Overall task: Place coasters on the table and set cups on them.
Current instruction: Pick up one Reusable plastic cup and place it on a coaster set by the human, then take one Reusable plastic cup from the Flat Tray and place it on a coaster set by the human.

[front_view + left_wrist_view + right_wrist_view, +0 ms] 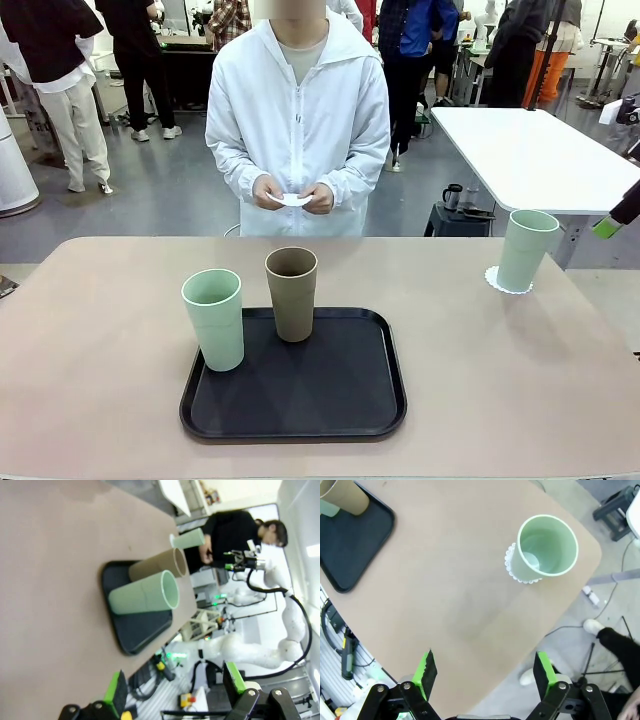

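Leftmost, the left gripper (175, 680) hangs above the near edge of the table (90, 400). Its jaws are spread wide, with nothing between them.

On the table, a little left of middle, lies a black tray (340, 395). The left mint cup (213, 320) stands upright on the tray's back left part, mouth up. The brown cup (291, 294) stands upright on the tray too, just to the right and a little farther back. A narrow gap separates the two.

Beyond the table's far edge, near the middle, a person in a white jacket stands facing the robot. Both hands (318, 198) pinch a white coaster (292, 200) at waist height, off the table. Whether more than one disc is held, I cannot tell.

Farther right, near the table's back right corner, the right mint cup (526, 250) stands upright on a second coaster (493, 279). The coaster lies flat on the table, and its scalloped edge shows along one side of the cup's base.

Rightmost, the right gripper (485, 667) hovers over the table's edge, well apart from that cup. Its jaws are wide open and hold nothing. From the front, one of its green pads (606, 228) shows to the right of the cup, clear of it.
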You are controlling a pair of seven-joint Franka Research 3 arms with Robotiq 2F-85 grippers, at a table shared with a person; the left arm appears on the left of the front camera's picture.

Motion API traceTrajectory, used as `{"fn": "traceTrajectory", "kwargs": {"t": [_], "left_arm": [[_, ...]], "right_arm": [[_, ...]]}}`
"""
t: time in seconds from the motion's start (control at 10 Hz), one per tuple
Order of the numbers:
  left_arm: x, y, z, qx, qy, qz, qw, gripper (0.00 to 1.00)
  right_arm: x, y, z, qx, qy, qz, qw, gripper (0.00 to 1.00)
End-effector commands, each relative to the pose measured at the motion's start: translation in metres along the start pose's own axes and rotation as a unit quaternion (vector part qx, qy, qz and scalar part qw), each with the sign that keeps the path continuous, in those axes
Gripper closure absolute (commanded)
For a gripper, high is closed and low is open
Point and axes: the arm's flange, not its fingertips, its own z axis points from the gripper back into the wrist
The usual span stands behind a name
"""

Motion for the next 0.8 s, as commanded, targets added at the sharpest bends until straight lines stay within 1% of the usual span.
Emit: {"fn": "traceTrajectory", "kwargs": {"t": [0.0, 0.6, 0.7], "left_arm": [[0.0000, -0.0005, 0.0010, -0.007, -0.004, -0.006, 1.000, 0.00], [0.0000, -0.0005, 0.0010, -0.007, -0.004, -0.006, 1.000, 0.00], [0.0000, -0.0005, 0.0010, -0.007, -0.004, -0.006, 1.000, 0.00]], "right_arm": [[0.0012, 0.0018, 0.0000, -0.010, 0.005, 0.001, 1.000, 0.00], [0.0012, 0.0018, 0.0000, -0.010, 0.005, 0.001, 1.000, 0.00], [0.0013, 0.0006, -0.0003, 0.000, -0.001, 0.002, 1.000, 0.00]]}}
